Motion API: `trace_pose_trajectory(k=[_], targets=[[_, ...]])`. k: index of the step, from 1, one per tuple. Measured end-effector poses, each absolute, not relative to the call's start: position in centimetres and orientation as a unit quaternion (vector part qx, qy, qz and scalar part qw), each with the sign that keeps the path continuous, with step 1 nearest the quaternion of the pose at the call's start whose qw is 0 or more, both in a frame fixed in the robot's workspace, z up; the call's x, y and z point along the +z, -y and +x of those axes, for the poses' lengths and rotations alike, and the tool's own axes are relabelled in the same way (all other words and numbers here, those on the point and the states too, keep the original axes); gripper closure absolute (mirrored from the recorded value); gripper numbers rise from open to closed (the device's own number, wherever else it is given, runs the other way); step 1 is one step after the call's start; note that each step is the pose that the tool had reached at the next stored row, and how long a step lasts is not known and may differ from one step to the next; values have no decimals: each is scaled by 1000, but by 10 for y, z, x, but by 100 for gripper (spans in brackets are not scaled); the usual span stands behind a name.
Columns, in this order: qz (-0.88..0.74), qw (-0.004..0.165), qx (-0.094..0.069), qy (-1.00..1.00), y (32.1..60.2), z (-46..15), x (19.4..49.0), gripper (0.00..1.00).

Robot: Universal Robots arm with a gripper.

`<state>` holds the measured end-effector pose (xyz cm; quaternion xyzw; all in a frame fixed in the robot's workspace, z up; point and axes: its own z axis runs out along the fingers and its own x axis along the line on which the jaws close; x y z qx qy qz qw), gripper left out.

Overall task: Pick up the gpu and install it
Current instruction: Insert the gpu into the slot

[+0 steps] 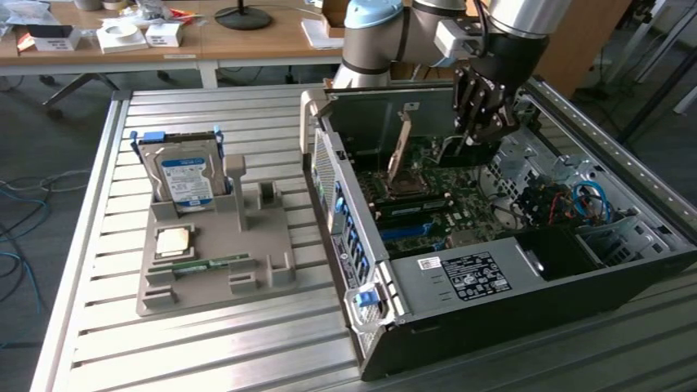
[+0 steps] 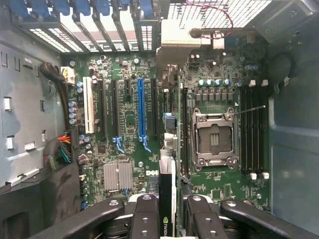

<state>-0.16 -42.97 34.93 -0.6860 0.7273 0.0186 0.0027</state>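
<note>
Exterior view, upper right of the frame: the fingers reach down into the open computer case, which lies on the slatted table. They are clamped on the gpu, holding it on edge above the motherboard. Wrist view: the gpu appears edge-on between the two fingers. It runs from the grip toward its pale bracket at the case's rear grille, between the blue slot and the empty processor socket. The card hides whatever slot lies beneath it, so contact with a connector cannot be judged. The step in hand appears to be seating the card. Done well, it calls for a card held upright and parallel to the slots, with its lower edge lined up along one slot's full length and the bracket meeting the rear opening. The push should be straight and even. A tilt or sideways offset risks jamming the edge contacts or nudging nearby components.
</note>
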Motion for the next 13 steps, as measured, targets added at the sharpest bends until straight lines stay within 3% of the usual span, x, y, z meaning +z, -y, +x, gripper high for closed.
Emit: trace_pose_trajectory(k=[13], targets=[[-686, 3, 19, -727, 443, -2, 349, 74]])
